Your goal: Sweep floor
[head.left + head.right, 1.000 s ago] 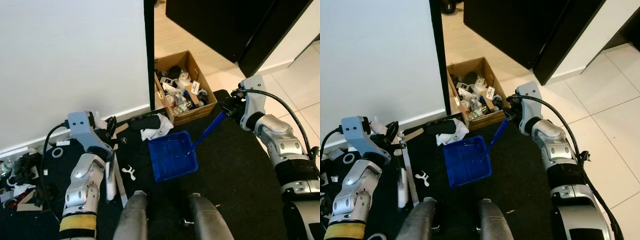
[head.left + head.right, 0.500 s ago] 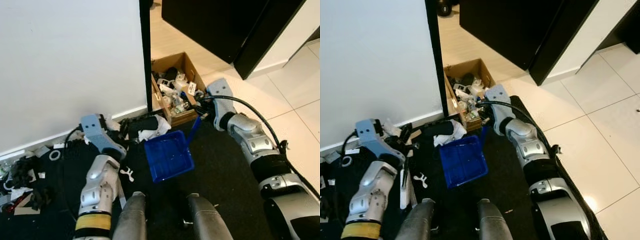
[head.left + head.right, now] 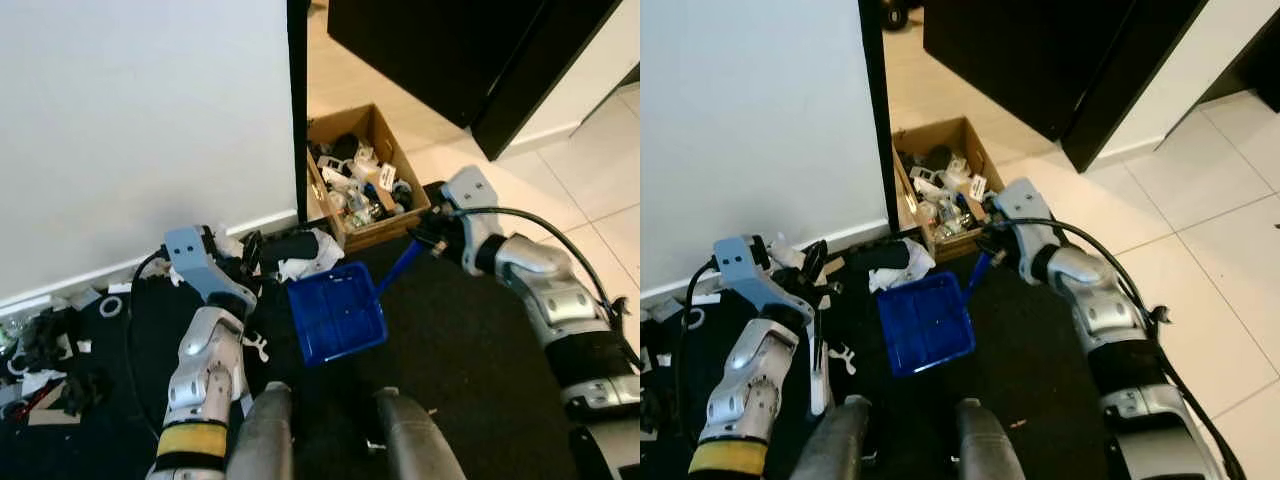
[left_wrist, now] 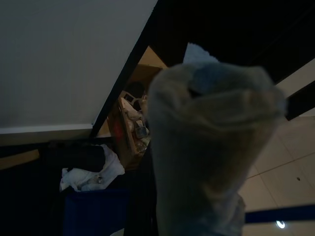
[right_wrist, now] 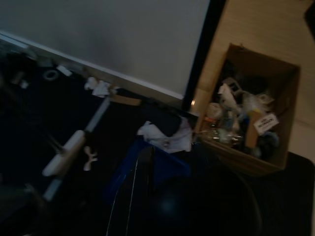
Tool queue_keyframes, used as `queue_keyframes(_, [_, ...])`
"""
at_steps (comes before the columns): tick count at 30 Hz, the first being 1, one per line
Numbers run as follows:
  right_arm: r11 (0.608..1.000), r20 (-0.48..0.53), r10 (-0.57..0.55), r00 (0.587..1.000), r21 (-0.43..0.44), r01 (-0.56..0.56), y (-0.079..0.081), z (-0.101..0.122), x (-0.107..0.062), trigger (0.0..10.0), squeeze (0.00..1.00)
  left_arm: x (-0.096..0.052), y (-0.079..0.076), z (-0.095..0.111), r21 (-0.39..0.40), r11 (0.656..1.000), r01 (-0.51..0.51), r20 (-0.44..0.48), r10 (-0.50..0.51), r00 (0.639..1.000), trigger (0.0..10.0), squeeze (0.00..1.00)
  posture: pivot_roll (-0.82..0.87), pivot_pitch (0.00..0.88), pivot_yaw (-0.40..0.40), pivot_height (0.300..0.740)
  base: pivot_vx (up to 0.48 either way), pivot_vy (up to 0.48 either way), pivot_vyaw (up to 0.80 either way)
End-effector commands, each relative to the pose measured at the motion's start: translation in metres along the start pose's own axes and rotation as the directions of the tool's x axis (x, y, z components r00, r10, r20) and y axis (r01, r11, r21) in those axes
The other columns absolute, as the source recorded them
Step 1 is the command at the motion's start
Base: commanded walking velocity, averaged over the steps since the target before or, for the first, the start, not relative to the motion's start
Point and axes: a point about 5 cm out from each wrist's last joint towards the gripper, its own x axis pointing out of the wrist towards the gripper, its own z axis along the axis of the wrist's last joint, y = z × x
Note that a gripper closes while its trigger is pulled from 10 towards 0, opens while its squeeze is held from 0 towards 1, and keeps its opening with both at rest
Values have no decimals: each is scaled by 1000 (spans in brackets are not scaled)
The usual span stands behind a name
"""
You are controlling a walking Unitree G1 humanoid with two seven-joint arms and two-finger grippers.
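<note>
A blue dustpan [image 3: 335,315] lies flat on the black mat [image 3: 470,350], its mouth toward a crumpled white cloth [image 3: 310,255]. Its blue handle [image 3: 400,268] slants up to my right gripper [image 3: 428,240], which is shut on it. At the mat's left, by the wall, my left gripper [image 3: 247,262] is shut on a white and grey brush [image 3: 818,372] that hangs down beside the left forearm. The brush's pale end [image 4: 206,147] looms blurred in the left wrist view. A small white scrap [image 3: 843,357] lies on the mat between brush and dustpan.
An open cardboard box [image 3: 400,165] of odds and ends stands past the dustpan, against a black door-frame edge [image 3: 297,100]. A white wall [image 3: 140,120] is to the left, with clutter [image 3: 40,350] along its foot. A black cabinet [image 3: 470,50] and pale tiles [image 3: 590,160] lie right.
The view has barely shifted. My right forearm has swung out to the right since half a second ago, still gripping the handle. The dustpan stays by the white cloth.
</note>
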Motion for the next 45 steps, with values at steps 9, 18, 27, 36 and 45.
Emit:
queue_keyframes(9, [998, -14, 23, 1000, 56, -22, -1, -10, -12, 10000, 0, -6, 7, -5, 22, 999, -31, -19, 31, 999, 10000, 0, -16, 248, -33, 740, 0, 0, 0])
queue_keyframes(18, [999, -32, 23, 999, 28, -22, 2, -13, -14, 10000, 0, -6, 11, -3, 40, 998, -39, -14, 40, 999, 10000, 0, -15, 243, -27, 740, 0, 0, 0])
queue_keyframes(27, [988, -127, 150, 980, -1, -152, 13, -34, -15, 10000, 0, -2, 8, -3, 40, 999, -32, -15, 32, 999, 10000, 0, -14, 242, -18, 740, 0, 0, 0])
queue_keyframes(36, [989, -183, -23, 983, -146, -4, -13, -36, -10, 10000, 0, -3, 11, -2, 46, 998, -36, -15, 37, 999, 10000, 0, -21, 242, -17, 740, 0, 0, 0])
queue_keyframes(45, [964, -66, -170, 983, -217, 152, -22, -11, 10, 10000, 0, 0, 9, -3, 40, 999, -34, -11, 35, 999, 10000, 0, -17, 239, -23, 740, 0, 0, 0])
